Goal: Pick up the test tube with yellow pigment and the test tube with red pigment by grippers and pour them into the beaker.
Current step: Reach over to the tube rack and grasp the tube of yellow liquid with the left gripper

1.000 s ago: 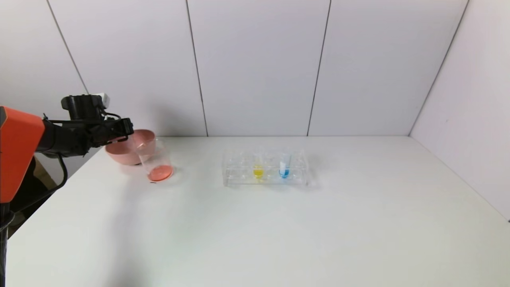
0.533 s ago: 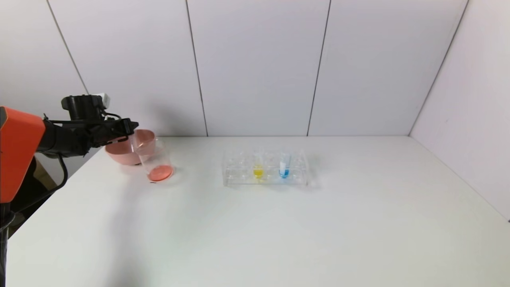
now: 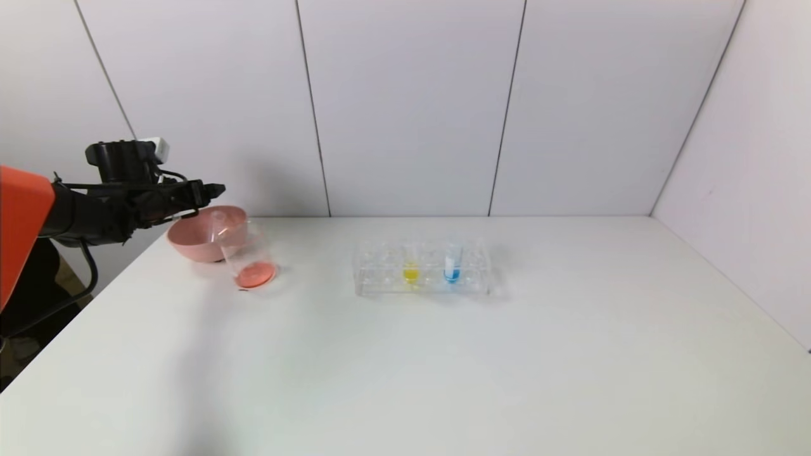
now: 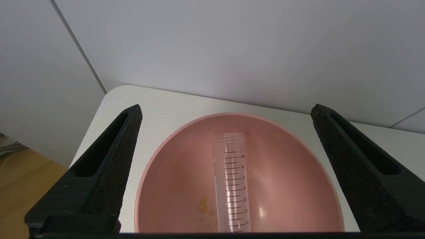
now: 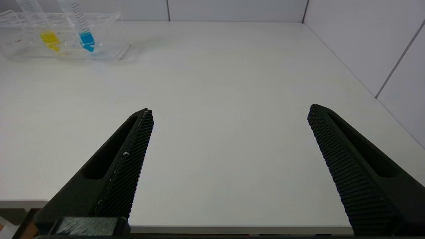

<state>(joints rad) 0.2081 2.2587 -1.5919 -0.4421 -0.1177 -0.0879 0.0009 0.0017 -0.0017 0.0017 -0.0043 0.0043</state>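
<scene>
Jaws of left gripper [image 4: 225,113] wide apart, empty, level above pink bowl [image 4: 166,186] w/ tube.

Head view: we look forward and down over the table [image 3: 443,354]. Left wrist sits close above the bowl [image 4: 172,186]. Right wrist, low at the near edge, shares the rack [image 5: 20,49] with the head view.

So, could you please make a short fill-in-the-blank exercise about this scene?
1. The empty tube lies inside the ____ bowl.
2. The beaker holds a little ____ liquid.
3. In the rack, the test tube with yellow pigment stands beside a tube with ____ liquid.
4. The left pincer above the bowl is ____.

Missing words: pink; red-orange; blue; open
</scene>
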